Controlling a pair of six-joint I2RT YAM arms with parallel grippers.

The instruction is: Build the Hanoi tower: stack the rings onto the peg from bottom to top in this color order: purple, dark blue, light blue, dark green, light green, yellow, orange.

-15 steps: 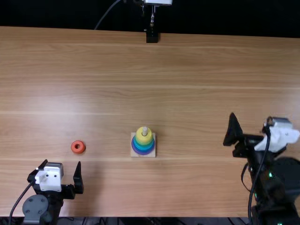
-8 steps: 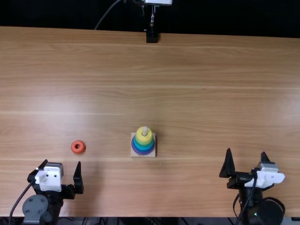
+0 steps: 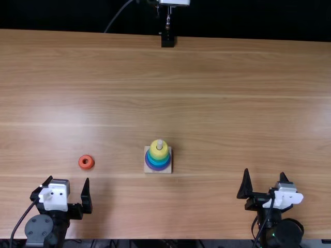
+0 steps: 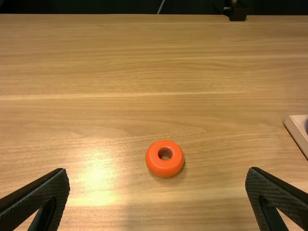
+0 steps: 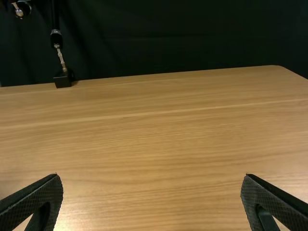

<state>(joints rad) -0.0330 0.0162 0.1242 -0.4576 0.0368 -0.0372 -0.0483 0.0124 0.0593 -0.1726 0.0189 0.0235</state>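
The orange ring (image 4: pixel 164 170) lies flat on the wooden table (image 3: pixel 207 103), hole facing up, apart from the peg (image 3: pixel 160 143) and, in the top view, to the left of it. The peg stands upright on a pale square base (image 3: pixel 168 171), its tip poking up through the yellow ring (image 3: pixel 154 152), which is the topmost of the stack. Beneath that, green and blue bands show, widening down to the purple ring (image 3: pixel 158 168) at the bottom. Near the orange ring, on the table's near side, is the left gripper (image 3: pixel 69 179); its fingers (image 4: pixel 48 190) are spread wide, with nothing between them, and do not touch the ring. Well apart, beyond the stack to the right, the right gripper (image 3: pixel 265 172) is over the near part of the table, also wide open and empty. At the table's far edge stands a small black mount (image 3: pixel 167 40), with dark cloth (image 5: pixel 192 38) behind it.
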